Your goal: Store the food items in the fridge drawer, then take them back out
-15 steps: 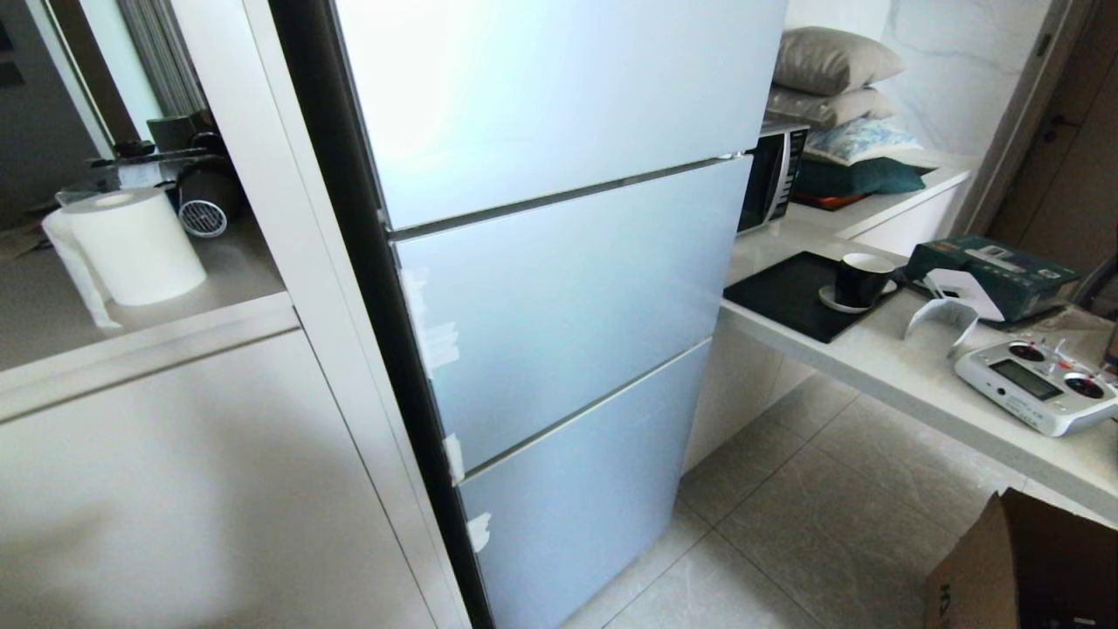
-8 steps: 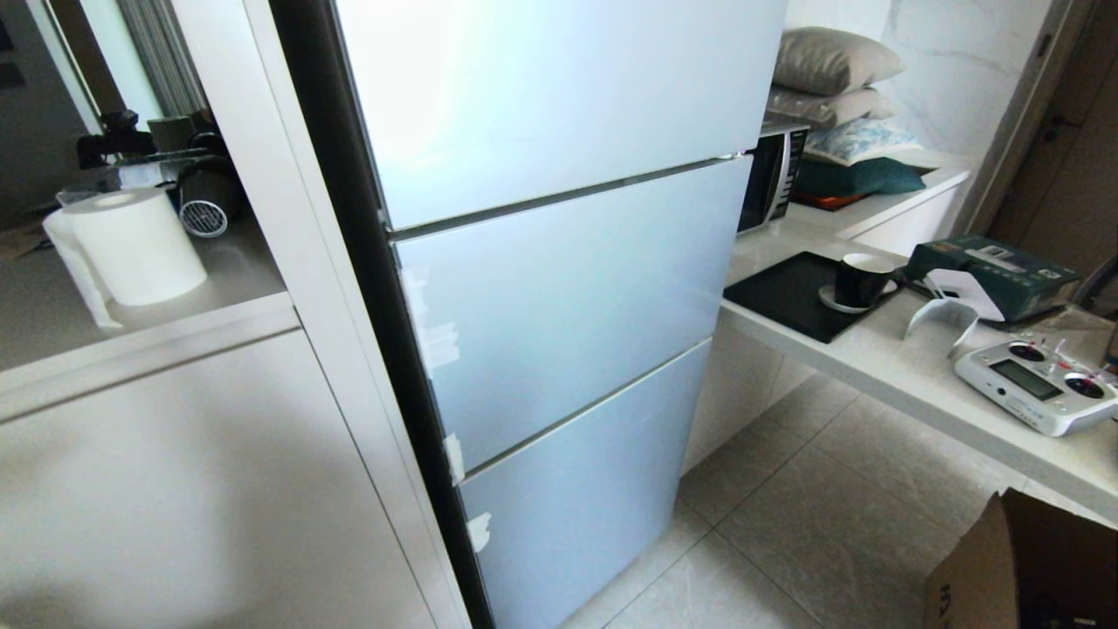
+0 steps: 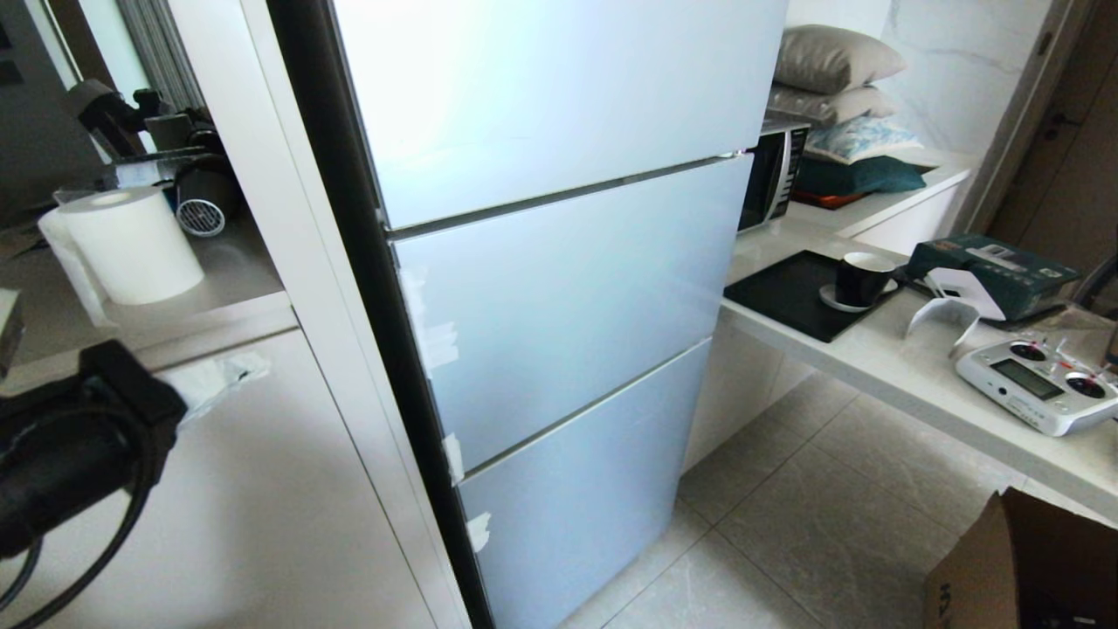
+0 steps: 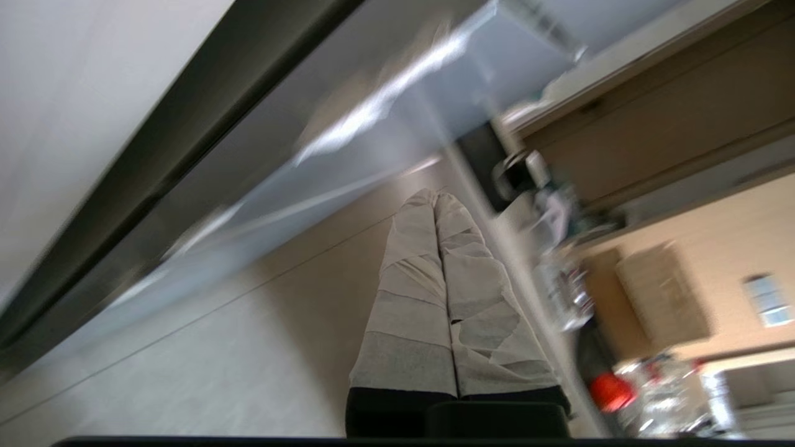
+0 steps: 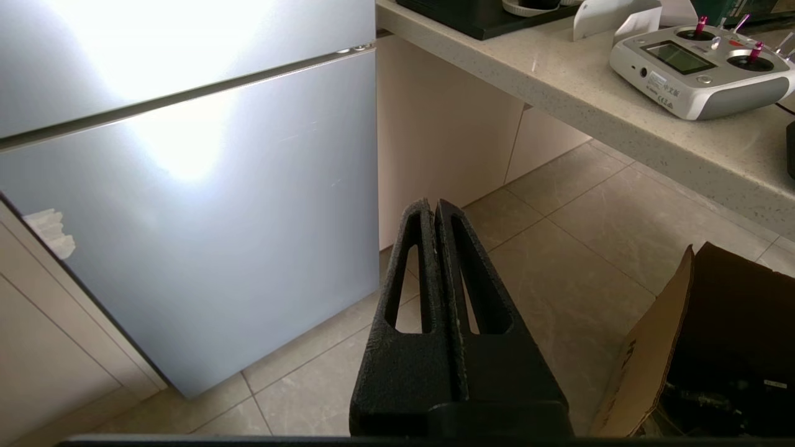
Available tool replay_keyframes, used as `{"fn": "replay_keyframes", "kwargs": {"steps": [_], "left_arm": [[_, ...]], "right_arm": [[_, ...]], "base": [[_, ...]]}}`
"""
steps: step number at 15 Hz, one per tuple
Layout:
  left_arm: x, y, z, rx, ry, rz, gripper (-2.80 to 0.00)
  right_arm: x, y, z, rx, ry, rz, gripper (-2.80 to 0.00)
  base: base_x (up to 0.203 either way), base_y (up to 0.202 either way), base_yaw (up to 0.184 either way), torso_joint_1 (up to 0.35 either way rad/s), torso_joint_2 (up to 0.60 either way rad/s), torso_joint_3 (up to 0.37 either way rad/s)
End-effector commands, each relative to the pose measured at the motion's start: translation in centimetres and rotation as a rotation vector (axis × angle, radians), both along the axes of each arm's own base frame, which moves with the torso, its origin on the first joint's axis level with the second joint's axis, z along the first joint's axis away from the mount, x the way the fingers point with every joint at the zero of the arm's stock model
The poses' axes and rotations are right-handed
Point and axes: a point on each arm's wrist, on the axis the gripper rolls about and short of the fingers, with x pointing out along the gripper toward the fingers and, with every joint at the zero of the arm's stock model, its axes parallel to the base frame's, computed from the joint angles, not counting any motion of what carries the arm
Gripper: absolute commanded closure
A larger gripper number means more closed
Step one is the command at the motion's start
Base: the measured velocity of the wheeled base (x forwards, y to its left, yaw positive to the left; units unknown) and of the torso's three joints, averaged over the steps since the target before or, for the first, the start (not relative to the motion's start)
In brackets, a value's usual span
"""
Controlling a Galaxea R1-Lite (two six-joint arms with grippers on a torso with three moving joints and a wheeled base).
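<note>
The fridge (image 3: pixel 559 288) stands shut in front of the robot, its three pale glass fronts closed one above another, with bits of whitish tape (image 3: pixel 434 336) stuck along the left edge of the lower two. The fridge drawer and the food are nowhere to be seen, so where they lie cannot be told. The left arm (image 3: pixel 74 441) shows at the left edge of the head view as a black housing with a cable looping under it, in front of the white cabinet (image 3: pixel 262 489) beside the fridge. From its wrist camera, the left gripper (image 4: pixel 436 197) has its two tape-wrapped fingers (image 4: pixel 410 292) pressed together, tips touching, holding nothing, with the fridge front and floor blurred beyond. The right gripper (image 5: pixel 435 203) is held well above the floor tiles (image 5: pixel 577 248), its black fingers (image 5: pixel 404 292) also closed flat against each other and empty, pointing toward the bottom corner of the fridge. To the right, a counter (image 3: pixel 917 376) carries a black mat (image 3: pixel 790 293) with a dark cup (image 3: pixel 860 278) on a saucer, a green box (image 3: pixel 996 275) and a grey remote controller (image 3: pixel 1035 384). A cardboard box (image 3: pixel 1022 568) sits on the floor below it. On the shelf left of the fridge stands a roll of paper towel (image 3: pixel 131 245).
</note>
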Motion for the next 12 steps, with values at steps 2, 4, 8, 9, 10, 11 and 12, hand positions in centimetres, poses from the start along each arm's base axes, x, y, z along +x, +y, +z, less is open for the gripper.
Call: {"fn": "replay_keyframes", "kwargs": {"steps": [2, 4, 8, 9, 10, 11, 12], "left_arm": [[5.5, -1.9, -1.3, -0.017, 0.045, -0.033, 0.00], [7.4, -2.4, -1.3, -0.016, -0.004, 0.047, 0.00], [10.9, -3.2, -1.8, 0.022, -0.047, 0.118, 0.00], [11.5, -3.4, -2.0, 0.024, -0.043, 0.120, 0.00], [12.3, -3.6, -2.1, 0.025, -0.042, 0.120, 0.00], [12.9, -3.7, -2.0, 0.022, -0.049, 0.118, 0.00], [13.3, -3.8, -1.9, 0.021, -0.055, 0.119, 0.00]], "right_arm": [[0.0, 0.0, 0.0, 0.000, 0.000, 0.000, 0.00], [0.0, 0.0, 0.0, 0.000, 0.001, -0.001, 0.00], [0.0, 0.0, 0.0, 0.000, 0.001, 0.000, 0.00], [0.0, 0.0, 0.0, 0.000, 0.001, 0.000, 0.00], [0.0, 0.0, 0.0, 0.000, 0.001, 0.000, 0.00], [0.0, 0.0, 0.0, 0.000, 0.001, 0.000, 0.00], [0.0, 0.0, 0.0, 0.000, 0.000, 0.000, 0.00]], "base": [[0.000, 0.000, 0.000, 0.000, 0.00, 0.000], [0.000, 0.000, 0.000, 0.000, 0.00, 0.000], [0.000, 0.000, 0.000, 0.000, 0.00, 0.000], [0.000, 0.000, 0.000, 0.000, 0.00, 0.000], [0.000, 0.000, 0.000, 0.000, 0.00, 0.000], [0.000, 0.000, 0.000, 0.000, 0.00, 0.000], [0.000, 0.000, 0.000, 0.000, 0.00, 0.000]]}}
